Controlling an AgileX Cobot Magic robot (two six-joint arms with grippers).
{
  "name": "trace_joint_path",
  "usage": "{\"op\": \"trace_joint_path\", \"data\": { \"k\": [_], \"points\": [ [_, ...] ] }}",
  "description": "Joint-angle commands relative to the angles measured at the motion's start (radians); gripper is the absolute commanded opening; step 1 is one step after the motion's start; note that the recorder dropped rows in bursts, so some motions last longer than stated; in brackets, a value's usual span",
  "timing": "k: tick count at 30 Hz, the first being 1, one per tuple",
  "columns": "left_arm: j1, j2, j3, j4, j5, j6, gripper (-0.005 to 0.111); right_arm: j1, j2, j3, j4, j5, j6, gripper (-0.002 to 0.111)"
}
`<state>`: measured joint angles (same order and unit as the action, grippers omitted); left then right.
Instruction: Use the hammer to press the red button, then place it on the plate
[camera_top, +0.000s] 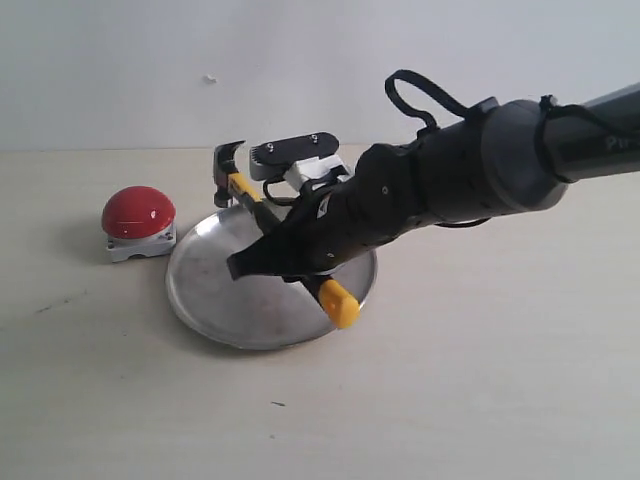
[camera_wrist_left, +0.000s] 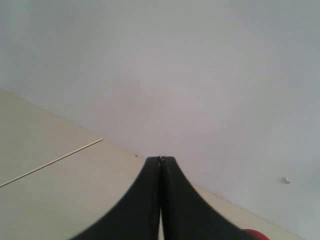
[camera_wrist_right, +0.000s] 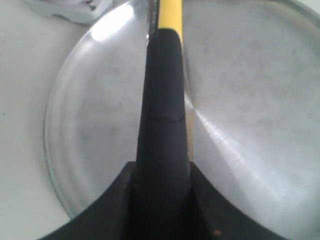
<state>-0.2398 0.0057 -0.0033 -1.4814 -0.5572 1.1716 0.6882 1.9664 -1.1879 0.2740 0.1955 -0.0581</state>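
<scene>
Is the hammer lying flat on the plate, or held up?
Held, tilted: the right hand grips the hammer, head raised above the plate. Whether its yellow end touches, cannot tell.

Rt arm (camera_top: 450, 170) blocks plate (camera_top: 215, 300); red button (camera_top: 138, 212) beside rim; front open.

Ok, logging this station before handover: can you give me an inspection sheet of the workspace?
Surface: beige table, few small dark marks.
Job's things: hammer held tilted over plate; red button beside plate, apart from hammer.
Clutter: nothing seen.
Grippers: right gripper shut on hammer handle; left gripper shut, empty.
Cables: black loop on right arm.
Surroundings: plain pale wall.
</scene>
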Motion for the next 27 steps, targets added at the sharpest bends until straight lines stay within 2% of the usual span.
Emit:
{"op": "trace_joint_path", "data": {
  "k": [1, 4, 6, 9, 14, 16, 22, 27],
  "points": [
    [0.002, -0.006, 0.003, 0.001, 0.002, 0.003, 0.0, -0.005, -0.045, -0.057, 0.133, 0.135, -0.258, 0.0],
    [0.002, -0.006, 0.003, 0.001, 0.002, 0.003, 0.0, -0.019, -0.045, -0.102, 0.429, 0.274, -0.554, 0.0],
    [0.002, -0.006, 0.003, 0.001, 0.002, 0.003, 0.0, -0.045, -0.045, -0.112, 0.699, 0.305, -0.752, 0.0],
    [0.002, -0.006, 0.003, 0.001, 0.002, 0.003, 0.0, -0.085, -0.045, -0.096, 1.045, 0.268, -0.917, 0.0],
    [0.002, -0.006, 0.003, 0.001, 0.002, 0.003, 0.0, -0.089, -0.045, -0.035, 1.44, 0.189, -1.16, 0.0],
    [0.002, -0.006, 0.003, 0.001, 0.002, 0.003, 0.0, -0.083, -0.045, -0.015, 1.47, 0.188, -1.235, 0.0],
    [0.002, -0.006, 0.003, 0.001, 0.002, 0.003, 0.0, -0.083, -0.036, -0.015, 1.47, 0.167, -1.213, 0.0],
    [0.002, -0.006, 0.003, 0.001, 0.002, 0.003, 0.0, -0.083, -0.027, -0.015, 1.47, 0.042, -1.183, 0.0]
  ]
}}
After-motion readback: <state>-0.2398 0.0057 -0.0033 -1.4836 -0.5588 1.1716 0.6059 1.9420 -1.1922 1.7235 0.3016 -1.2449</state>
